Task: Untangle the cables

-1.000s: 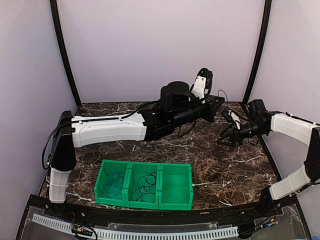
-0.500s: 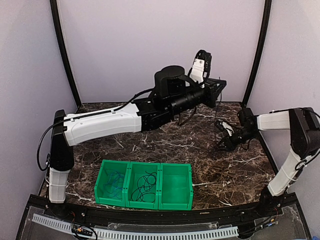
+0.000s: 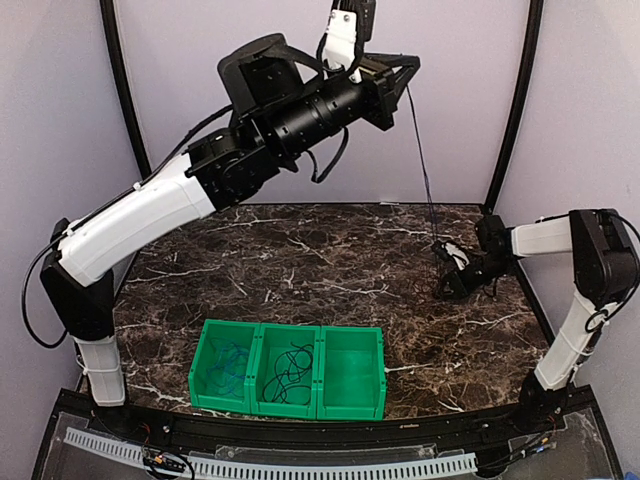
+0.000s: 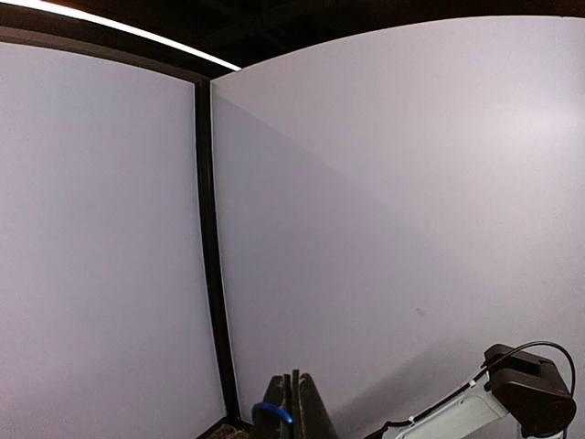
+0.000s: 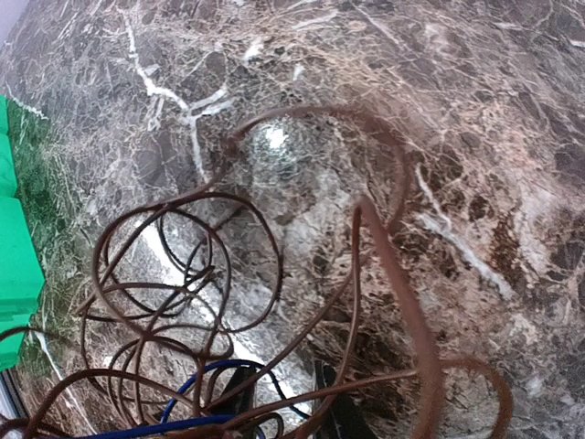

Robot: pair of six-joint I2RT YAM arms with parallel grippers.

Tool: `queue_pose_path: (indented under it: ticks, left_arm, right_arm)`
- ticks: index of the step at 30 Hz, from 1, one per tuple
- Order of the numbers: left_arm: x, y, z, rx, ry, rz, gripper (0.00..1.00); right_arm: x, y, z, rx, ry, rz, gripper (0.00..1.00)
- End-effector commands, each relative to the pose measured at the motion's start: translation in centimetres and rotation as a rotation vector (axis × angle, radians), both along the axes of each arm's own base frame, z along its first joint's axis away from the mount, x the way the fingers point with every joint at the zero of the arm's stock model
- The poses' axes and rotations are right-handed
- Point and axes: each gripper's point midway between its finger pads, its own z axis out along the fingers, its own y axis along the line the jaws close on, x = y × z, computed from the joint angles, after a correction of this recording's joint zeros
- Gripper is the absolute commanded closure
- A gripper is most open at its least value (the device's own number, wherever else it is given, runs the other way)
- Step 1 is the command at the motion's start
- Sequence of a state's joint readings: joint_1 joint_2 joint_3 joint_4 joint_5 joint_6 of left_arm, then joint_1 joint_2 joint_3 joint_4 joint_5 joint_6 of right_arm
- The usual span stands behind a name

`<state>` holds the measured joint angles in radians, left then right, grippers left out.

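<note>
My left gripper is raised high near the back wall. In the left wrist view its jaws are shut on a blue cable. The cable runs as a thin taut line down to the tangle at the right of the table. My right gripper is low on the table at that tangle. In the right wrist view brown cable loops and a blue strand cross its fingers. These stand apart, with bare table showing between them.
Three joined green bins stand at the front centre. The left one holds a bluish cable, the middle one a black cable, and the right one shows nothing inside. A bin edge shows in the right wrist view. The table is dark marble.
My left arm has lifted up and leftward with the blue cable, drawing it taut out of the tangle. My right gripper has lowered onto the table and stayed at the tangle.
</note>
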<state>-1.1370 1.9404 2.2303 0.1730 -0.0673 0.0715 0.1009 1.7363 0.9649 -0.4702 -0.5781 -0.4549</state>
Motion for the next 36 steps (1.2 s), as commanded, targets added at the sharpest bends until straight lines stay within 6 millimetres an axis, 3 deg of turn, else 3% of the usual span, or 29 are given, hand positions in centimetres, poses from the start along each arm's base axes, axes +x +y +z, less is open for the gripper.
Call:
queue_pose_path:
  ticks: [1, 10, 16, 19, 23, 29, 36]
  left_arm:
    - [-3.4, 9.4, 11.0, -0.195, -0.191, 0.107, 1.0]
    - [-3.7, 12.2, 12.3, -0.18, -0.234, 0.193, 1.0]
    - [-2.7, 12.6, 11.0, -0.125, -0.214, 0.262, 1.0]
    - [-2.2, 13.1, 10.2, -0.106, -0.202, 0.3, 1.0]
    - [-1.1, 13.9, 8.7, -0.046, -0.174, 0.38, 1.0]
    - [-0.3, 13.9, 5.1, 0.05, -0.098, 0.401, 1.0]
    - [-1.3, 15.5, 2.8, 0.046, -0.022, 0.353, 1.0]
  right_arm:
    - [1.1, -3.1, -1.6, -0.112, 0.024, -0.108, 0.77]
    - [2.9, -8.9, -1.0, -0.229, -0.012, -0.285, 0.73]
    - [2.8, -10.4, 1.3, -0.281, -0.08, -0.295, 0.63]
    - [2.6, -10.9, 0.9, -0.299, -0.086, -0.297, 0.61]
    - [2.4, -10.2, 0.7, -0.258, -0.047, -0.283, 0.59]
    - [3.0, -10.3, 3.9, -0.259, -0.119, -0.279, 0.49]
    - [2.7, -10.7, 9.2, -0.303, -0.18, -0.248, 0.38]
